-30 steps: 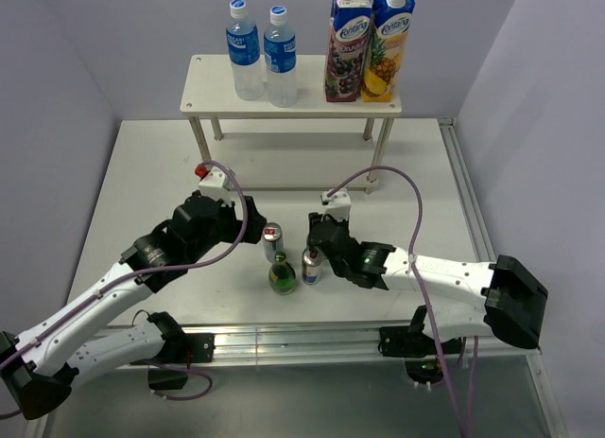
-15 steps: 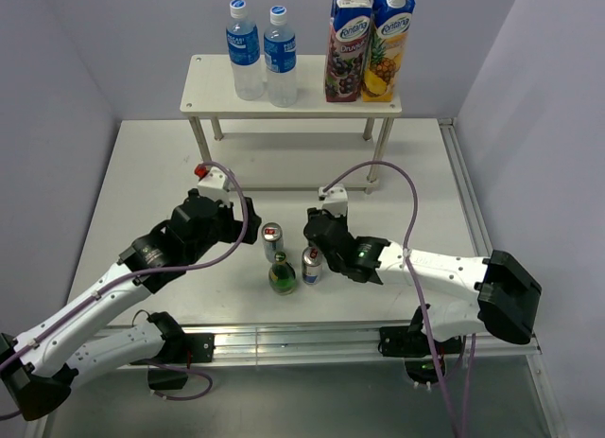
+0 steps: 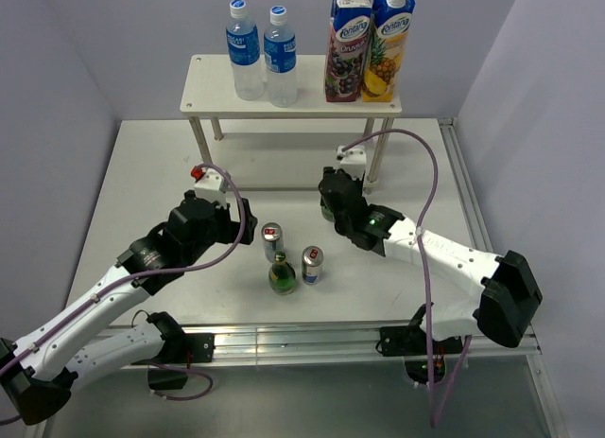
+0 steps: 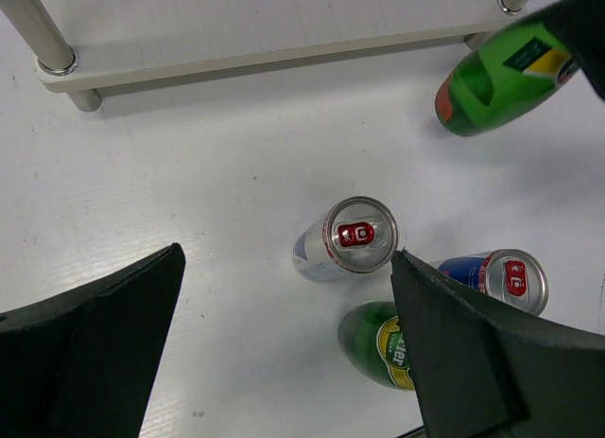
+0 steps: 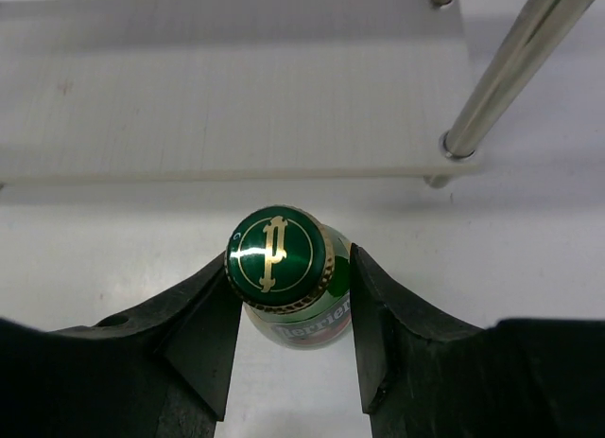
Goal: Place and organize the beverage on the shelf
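Right claw: we saw the right claw [image 5: 288, 296] pinching the neck of the green bottle [image 5: 276, 252], just under its cap, a finger pressed to each side.
Change: a second earlier this claw sat low beside the blue can [image 3: 312, 260]; it then swung away up the worktop [image 3: 170, 173] and ended close to the front right leg of the shelf [image 3: 302, 102], taking the bottle with it.
Bottle position: it hung just in front of the lower board's edge, not yet over it. We could not tell whether its base had cleared the worktop, since the arm hid it from above.
Left claw: the left claw [image 4: 288, 258] was spread wide and held nothing, hovering above the silver can [image 4: 354, 235], much as it had a second before.
Still on the worktop: the silver can, the blue can and a second green bottle [image 3: 282, 277] stood close together, well apart from the shelf.
Already shelved: two water bottles [image 3: 244, 50] and two juice cartons [image 3: 347, 45] stood on the top board.
Meaning: we judged the pick done and the carry under way, probably toward the lower board, with three drinks left to fetch.
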